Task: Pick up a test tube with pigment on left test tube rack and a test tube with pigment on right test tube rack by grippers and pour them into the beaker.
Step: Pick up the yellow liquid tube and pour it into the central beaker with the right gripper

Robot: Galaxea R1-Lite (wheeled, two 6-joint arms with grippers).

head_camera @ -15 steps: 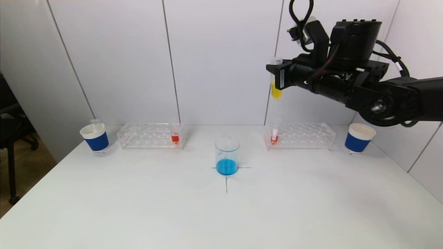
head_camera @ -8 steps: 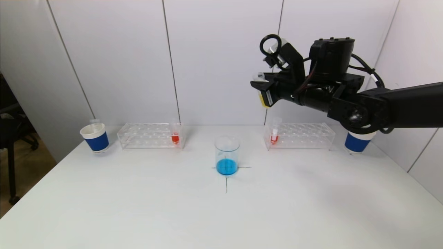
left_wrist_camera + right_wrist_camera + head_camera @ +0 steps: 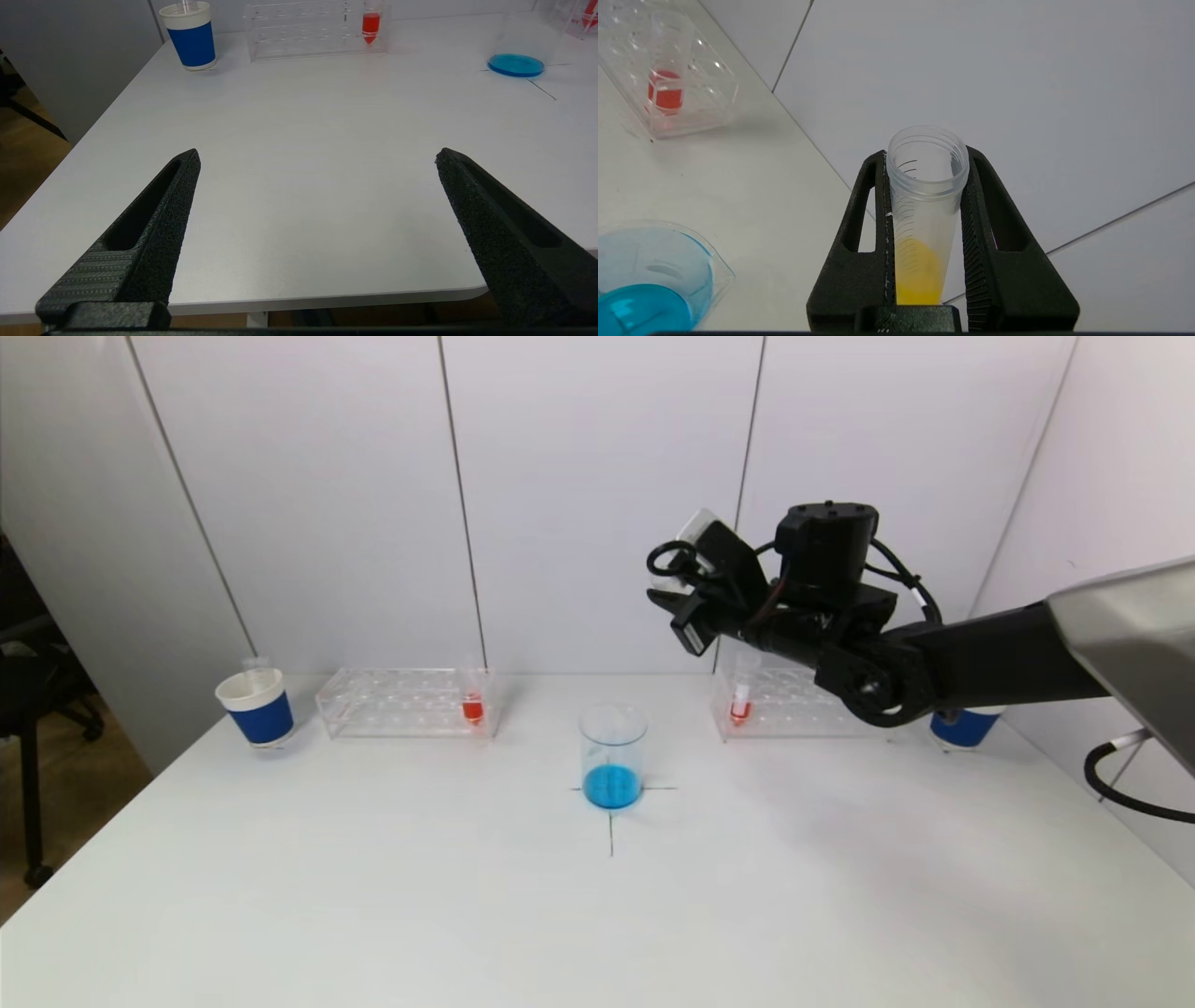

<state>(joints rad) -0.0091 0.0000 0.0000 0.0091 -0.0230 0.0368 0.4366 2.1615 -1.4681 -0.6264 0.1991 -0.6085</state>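
1. We see the right gripper [image 3: 924, 186] pinching a clear test tube of yellow pigment [image 3: 924, 219] between its two black fingers [image 3: 878, 219], held in the air above and right of the beaker [image 3: 612, 756].
2. The tube is tipped (open mouth away from the wrist), pigment pooled near its base.
3. The beaker holds blue liquid on the white table [image 3: 373, 896].
4. The left gripper [image 3: 317, 158] hangs spread wide, holding nothing, over the table's near edge.
5. Compared with a second ago, the right arm has swung left and lower, and the tube has gone from upright to tilted.
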